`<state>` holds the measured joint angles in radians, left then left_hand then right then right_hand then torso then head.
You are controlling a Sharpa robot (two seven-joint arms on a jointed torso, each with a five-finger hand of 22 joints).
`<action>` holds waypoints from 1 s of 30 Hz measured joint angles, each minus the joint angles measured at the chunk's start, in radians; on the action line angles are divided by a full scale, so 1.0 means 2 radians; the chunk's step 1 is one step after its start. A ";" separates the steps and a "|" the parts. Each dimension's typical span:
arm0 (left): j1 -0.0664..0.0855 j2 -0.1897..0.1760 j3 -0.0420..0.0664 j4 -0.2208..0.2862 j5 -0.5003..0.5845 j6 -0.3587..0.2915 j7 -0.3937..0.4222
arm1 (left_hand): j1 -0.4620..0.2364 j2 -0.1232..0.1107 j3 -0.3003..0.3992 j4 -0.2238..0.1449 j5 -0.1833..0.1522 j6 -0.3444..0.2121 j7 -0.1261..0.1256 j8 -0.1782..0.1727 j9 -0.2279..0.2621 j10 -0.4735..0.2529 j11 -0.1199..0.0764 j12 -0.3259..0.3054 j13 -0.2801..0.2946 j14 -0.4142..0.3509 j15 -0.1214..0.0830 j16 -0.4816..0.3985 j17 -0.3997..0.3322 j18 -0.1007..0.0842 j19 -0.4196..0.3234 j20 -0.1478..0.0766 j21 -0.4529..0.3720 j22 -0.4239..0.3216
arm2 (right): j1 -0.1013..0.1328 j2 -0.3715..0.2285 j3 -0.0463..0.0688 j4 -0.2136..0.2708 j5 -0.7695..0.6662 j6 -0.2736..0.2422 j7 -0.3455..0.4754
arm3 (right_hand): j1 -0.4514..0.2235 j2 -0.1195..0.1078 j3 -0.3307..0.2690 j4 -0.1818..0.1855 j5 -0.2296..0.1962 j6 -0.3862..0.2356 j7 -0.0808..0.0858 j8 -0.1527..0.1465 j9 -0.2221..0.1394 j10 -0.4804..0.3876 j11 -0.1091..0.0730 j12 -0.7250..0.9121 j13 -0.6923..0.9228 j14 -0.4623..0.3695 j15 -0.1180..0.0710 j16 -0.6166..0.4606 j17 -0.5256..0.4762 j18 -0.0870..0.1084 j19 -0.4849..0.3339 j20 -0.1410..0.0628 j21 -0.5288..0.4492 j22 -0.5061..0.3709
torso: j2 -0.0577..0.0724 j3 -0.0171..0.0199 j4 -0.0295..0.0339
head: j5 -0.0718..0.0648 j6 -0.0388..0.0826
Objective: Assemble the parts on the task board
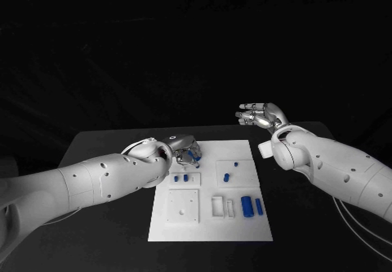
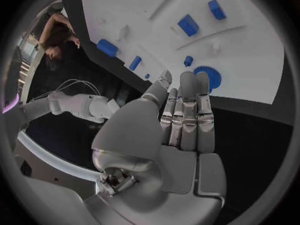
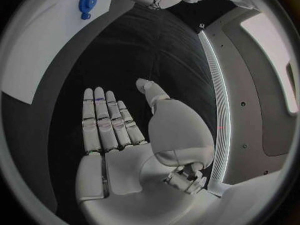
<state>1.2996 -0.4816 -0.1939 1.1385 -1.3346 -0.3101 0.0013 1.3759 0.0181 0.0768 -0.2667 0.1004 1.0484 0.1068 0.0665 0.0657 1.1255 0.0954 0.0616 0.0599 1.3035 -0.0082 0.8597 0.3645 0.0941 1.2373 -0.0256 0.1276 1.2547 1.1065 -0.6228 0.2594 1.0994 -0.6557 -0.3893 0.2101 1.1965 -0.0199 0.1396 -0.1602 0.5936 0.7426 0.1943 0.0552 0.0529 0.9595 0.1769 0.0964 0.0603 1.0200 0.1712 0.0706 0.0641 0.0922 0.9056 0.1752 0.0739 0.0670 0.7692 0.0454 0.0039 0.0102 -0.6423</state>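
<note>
Barely begun. Left robot hand (image 1: 184, 148) flat, holding nothing, over blue gear (image 2: 208, 77) on task board (image 1: 245, 226). Right robot hand (image 1: 260, 117) spread, holding nothing, far right. Blue pegs (image 1: 251, 206) lying loose, near right.

Left hand (image 1: 184, 148) hangs low at the end of its bent arm, fingers straight and together, holding nothing. Right hand (image 1: 260, 115) is raised, palm flat, empty.

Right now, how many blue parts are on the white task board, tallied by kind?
Blue toothed gear wheel: 1
Long blue cylinders: 2
Small blue pegs: 5
Total: 8
</note>
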 measured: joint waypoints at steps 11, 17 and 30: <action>-0.005 0.029 -0.001 -0.037 -0.049 0.016 -0.001 | -0.011 -0.011 0.003 0.017 0.032 0.005 0.005 0.000 0.000 0.010 -0.003 0.000 0.000 0.002 -0.001 0.014 0.003 0.000 0.016 -0.002 -0.017 0.004 | 0.000 0.003 0.000 -0.002 0.001 0.001 0.000 | -0.002 0.002 0.000 0.000 0.000 0.000 0.000 0.000 0.000 0.000 0.000 0.000 0.000 0.000 0.000 0.000 0.000 0.000 0.000 0.000 0.000 0.000 | 0.000 0.0006 -0.0012 | -0.001 0.000; -0.012 0.040 -0.001 -0.053 -0.072 0.024 -0.004 | -0.005 -0.026 0.020 0.037 0.041 0.004 0.004 0.000 0.000 -0.002 0.000 0.000 0.000 0.002 -0.001 0.021 0.003 0.000 0.019 0.002 -0.023 0.013 | 0.000 0.004 0.000 -0.002 0.001 0.001 0.000 | -0.002 0.002 -0.001 0.001 0.002 0.000 0.000 0.000 0.000 0.000 0.000 0.000 0.000 0.000 0.000 0.000 0.000 0.000 0.000 0.000 0.000 0.000 | 0.000 -0.0002 -0.0003 | -0.002 0.000; -0.022 0.052 -0.001 -0.076 -0.103 0.025 0.001 | -0.005 -0.030 0.048 0.031 0.046 0.014 0.003 0.000 0.000 0.006 -0.003 0.000 0.000 0.006 -0.001 0.058 0.009 0.000 0.026 -0.002 -0.007 0.027 | 0.000 0.005 0.000 -0.002 0.001 0.002 0.000 | -0.002 0.002 -0.001 0.001 0.002 0.000 0.000 0.000 0.000 0.000 0.000 0.000 0.000 0.000 0.000 0.000 0.000 0.000 0.000 0.000 0.000 0.000 | 0.000 -0.0003 -0.0009 | -0.003 -0.003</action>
<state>1.2546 -0.3779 -0.1966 0.9859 -1.5415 -0.2608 0.0030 1.3657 -0.0423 0.1729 -0.2045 0.1926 1.0756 0.1120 0.0666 0.0659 1.1385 0.0895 0.0617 0.0601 1.3151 -0.0106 0.9763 0.3831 0.0934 1.2903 -0.0288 0.1142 1.3081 1.1066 -0.6120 0.2594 1.0951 -0.6533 -0.3859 0.2108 1.1927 -0.0159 0.1368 -0.1573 0.5984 0.7431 0.1938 0.0552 0.0529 0.9596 0.1769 0.0964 0.0603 1.0201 0.1712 0.0707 0.0642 0.0924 0.9057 0.1752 0.0739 0.0670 0.7686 0.0449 0.0021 0.0042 -0.6476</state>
